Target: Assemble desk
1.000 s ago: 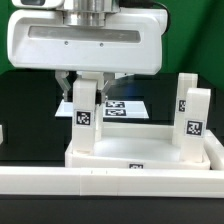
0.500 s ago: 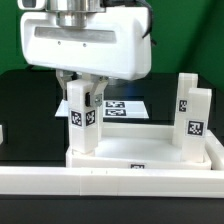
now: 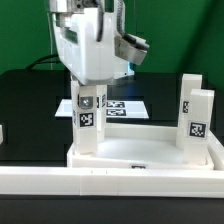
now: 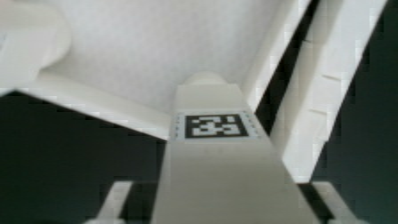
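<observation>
The white desk tabletop [image 3: 150, 152] lies flat with its raised rim up. A white square leg [image 3: 87, 125] with black-and-white tags stands upright in the corner socket on the exterior view's left. My gripper [image 3: 88, 97] comes down from above and is shut on this leg's upper part. In the wrist view the leg [image 4: 217, 150] fills the middle, its tag facing the camera, with my gripper [image 4: 221, 206] on either side of it. Two more tagged legs [image 3: 186, 103] [image 3: 199, 125] stand upright at the tabletop's right end.
The marker board [image 3: 127, 107] lies on the black table behind the tabletop. A long white border rail [image 3: 110, 187] runs across the front. A small white part [image 3: 2, 132] shows at the left edge. A green backdrop stands behind.
My wrist has turned about the vertical axis, and the leg in my fingers has turned with it. The wide gripper body now faces sideways. The tabletop and other legs have shifted slightly to the right.
</observation>
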Robot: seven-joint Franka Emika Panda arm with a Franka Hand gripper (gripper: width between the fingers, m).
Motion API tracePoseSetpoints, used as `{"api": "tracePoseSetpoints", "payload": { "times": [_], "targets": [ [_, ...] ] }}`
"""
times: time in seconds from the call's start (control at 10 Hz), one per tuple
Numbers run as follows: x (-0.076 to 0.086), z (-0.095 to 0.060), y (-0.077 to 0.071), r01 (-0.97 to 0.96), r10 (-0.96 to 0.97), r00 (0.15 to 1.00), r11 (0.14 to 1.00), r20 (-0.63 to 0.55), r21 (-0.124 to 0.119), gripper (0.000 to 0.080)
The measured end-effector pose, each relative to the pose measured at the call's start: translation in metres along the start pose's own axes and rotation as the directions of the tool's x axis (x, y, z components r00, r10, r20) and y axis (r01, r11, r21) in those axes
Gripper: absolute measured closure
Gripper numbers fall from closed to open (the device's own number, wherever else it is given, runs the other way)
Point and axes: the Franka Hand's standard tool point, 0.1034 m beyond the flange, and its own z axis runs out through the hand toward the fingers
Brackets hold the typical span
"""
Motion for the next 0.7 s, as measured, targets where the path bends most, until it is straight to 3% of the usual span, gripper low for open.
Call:
{"api": "tracePoseSetpoints", "payload": {
  "times": [0.4,0.7],
  "targets": [
    [-0.0003,0.0003,0.0,-0.099,0.099,0.995,0.995,0.0,0.001,0.0509],
    [-0.001,0.0005,-0.0002,0.004,-0.004,1.0,1.0,0.001,0.0,0.0189]
  ]
}}
